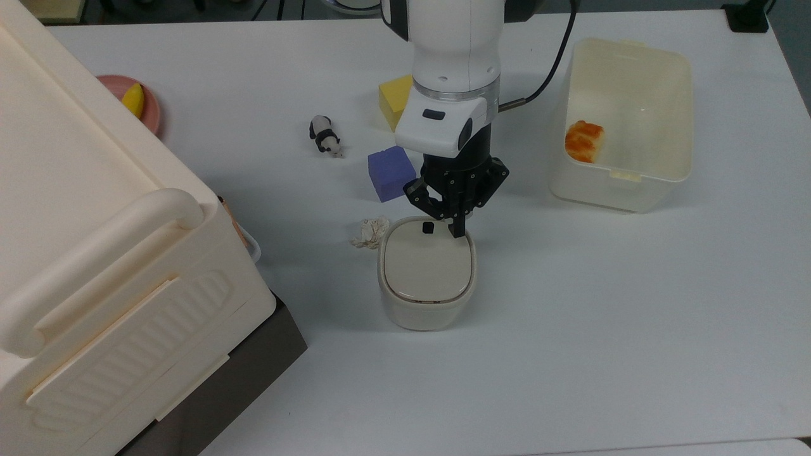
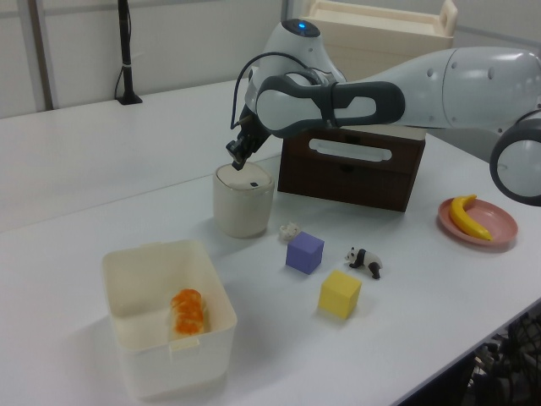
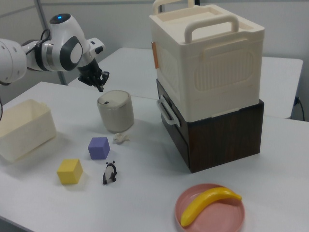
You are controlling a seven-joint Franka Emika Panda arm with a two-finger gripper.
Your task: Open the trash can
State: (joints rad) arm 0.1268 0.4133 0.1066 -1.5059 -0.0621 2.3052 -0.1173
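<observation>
The trash can (image 1: 427, 273) stands near the middle of the desk (image 1: 633, 316), with its lid (image 1: 426, 262) closed and flat. The black button (image 1: 427, 227) is on the lid's edge toward the far side of the desk in the top view. The claw (image 1: 457, 229) points down over the same edge, just beside the button, its fingers together and holding nothing. In the left view the claw (image 2: 236, 161) is right over the can's (image 2: 243, 203) rim. A crumpled paper (image 1: 370, 232) lies against the can, and a purple cube (image 1: 391, 173) is near
</observation>
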